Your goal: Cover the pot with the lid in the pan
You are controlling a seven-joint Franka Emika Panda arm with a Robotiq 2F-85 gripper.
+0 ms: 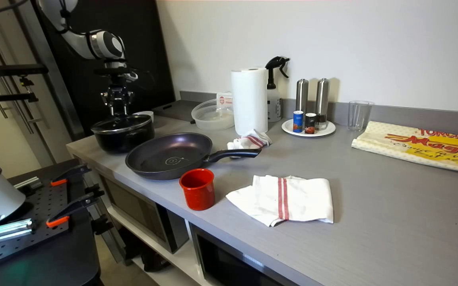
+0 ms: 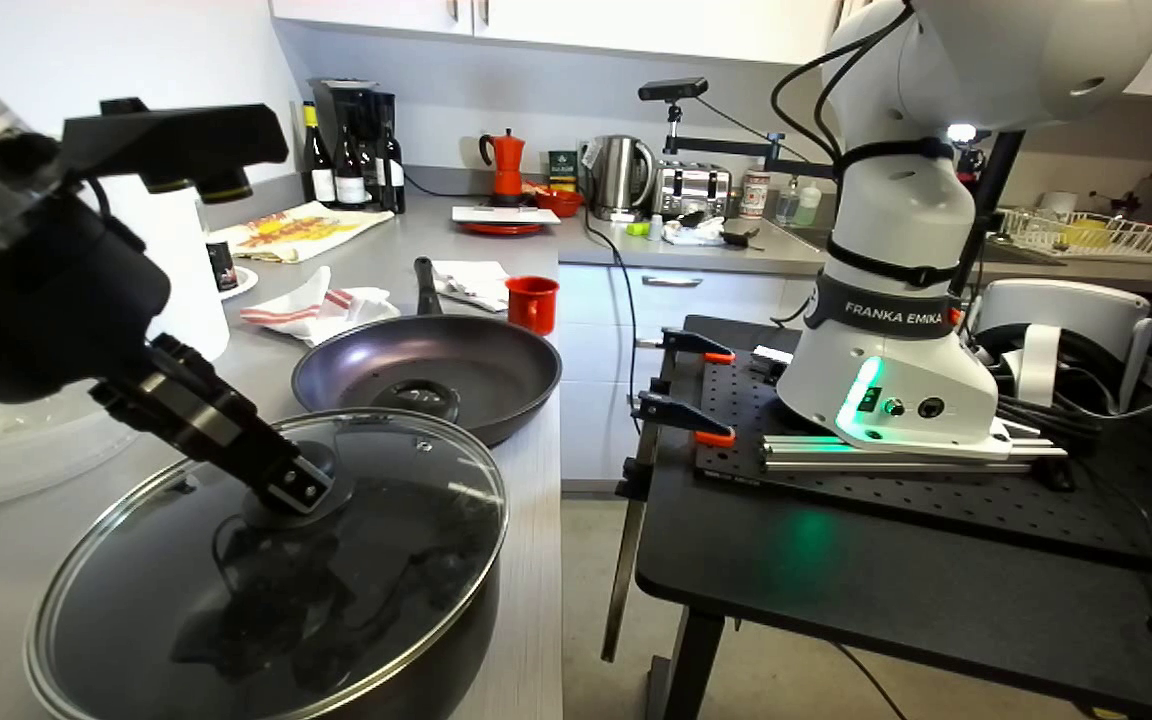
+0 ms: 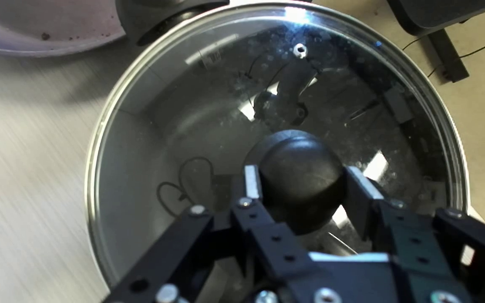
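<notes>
The black pot (image 1: 125, 139) stands at the counter's end beside the pan; its side also shows in an exterior view (image 2: 451, 650). The clear greyish glass lid (image 2: 416, 560) with a metal rim lies over the pot's mouth, nearly level; it fills much of the wrist view (image 3: 192, 134). My gripper (image 3: 305, 183) has its fingers on both sides of the lid's dark knob (image 3: 299, 168), touching it. In both exterior views the gripper (image 1: 119, 111) (image 2: 301, 488) points down onto the lid's centre. The wide black pan (image 1: 189, 149) holds no lid; it also shows in an exterior view (image 2: 496, 365).
A red cup (image 1: 198, 190) stands by the pan near the counter's front edge. White towels (image 1: 304, 198) (image 1: 249, 141) lie near the pan handle. A clear plastic bowl (image 1: 211, 119), a paper roll (image 1: 249, 101) and a plate (image 1: 328, 129) with grinders stand along the wall.
</notes>
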